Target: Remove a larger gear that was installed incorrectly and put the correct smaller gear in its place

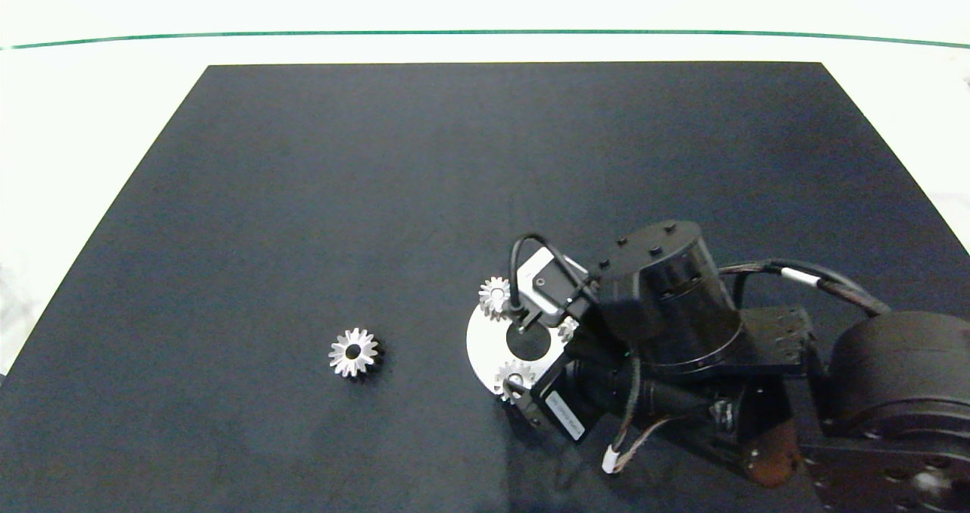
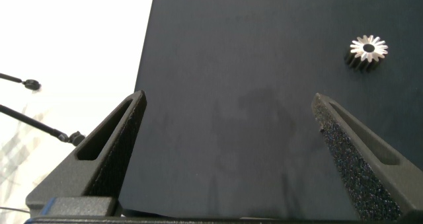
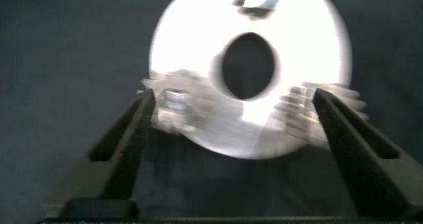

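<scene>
Right tool spread wide over the white disc, gripping nothing. Larger gear lies on the bench, well apart to its left.

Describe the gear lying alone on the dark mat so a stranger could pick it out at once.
Start at the dark mat and find the white disc under the right claw. The larger gear lies flat, alone, left of that disc. Larger than the small gears on the disc, it has teeth flaring like a starburst.
</scene>
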